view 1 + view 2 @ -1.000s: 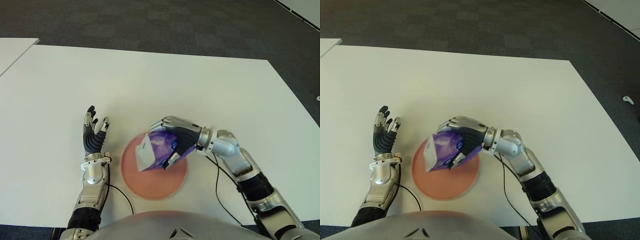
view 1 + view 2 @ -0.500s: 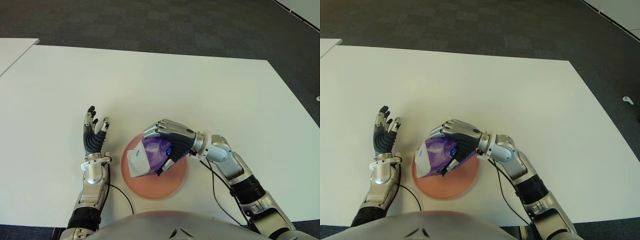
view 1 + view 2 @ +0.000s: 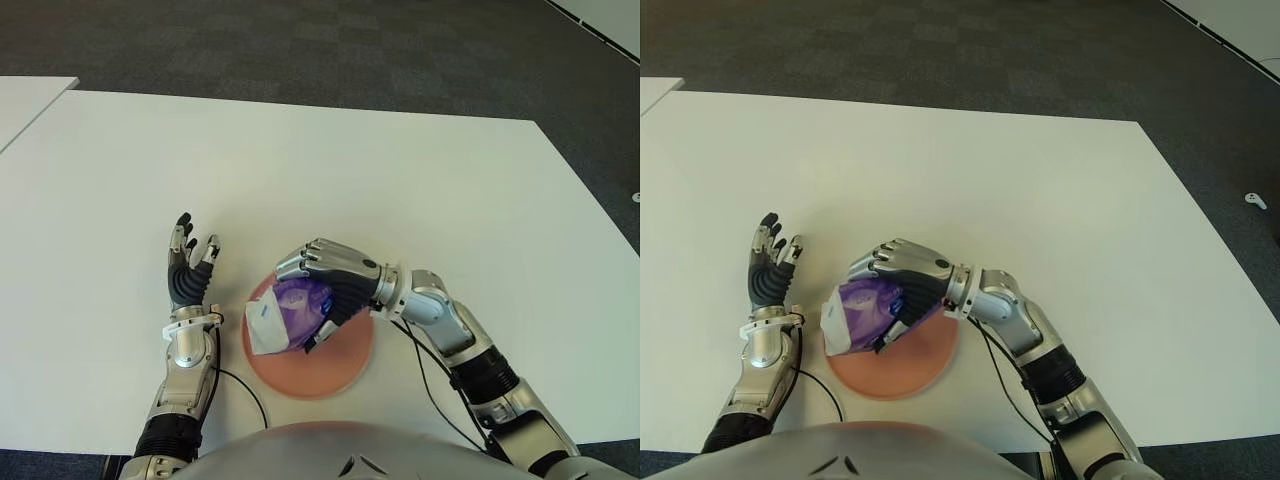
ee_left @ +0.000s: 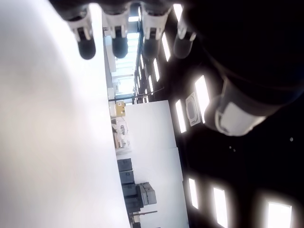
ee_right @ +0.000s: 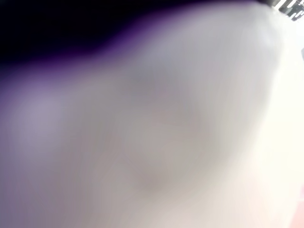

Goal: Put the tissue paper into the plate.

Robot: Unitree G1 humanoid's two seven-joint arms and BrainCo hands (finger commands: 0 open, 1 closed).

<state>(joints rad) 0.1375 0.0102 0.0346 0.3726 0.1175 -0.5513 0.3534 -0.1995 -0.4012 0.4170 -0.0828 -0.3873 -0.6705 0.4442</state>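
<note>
A purple and white tissue pack [image 3: 285, 312] is held in my right hand [image 3: 322, 285], whose fingers curl over its top. The pack hangs over the left part of the salmon-pink round plate [image 3: 335, 362], its white end [image 3: 838, 327] reaching the plate's left rim. Whether the pack touches the plate cannot be told. The right wrist view is filled by the pack's blurred purple and white wrapper [image 5: 152, 133]. My left hand [image 3: 188, 272] stands upright with spread fingers to the left of the plate, holding nothing.
The white table [image 3: 330, 170] stretches wide behind and beside the plate. A second white table corner [image 3: 30, 90] shows at the far left. Dark carpet [image 3: 300, 50] lies beyond. A black cable [image 3: 440, 400] runs along my right forearm.
My right hand has carried the tissue pack leftward and lower over the plate. The left hand has not moved.
</note>
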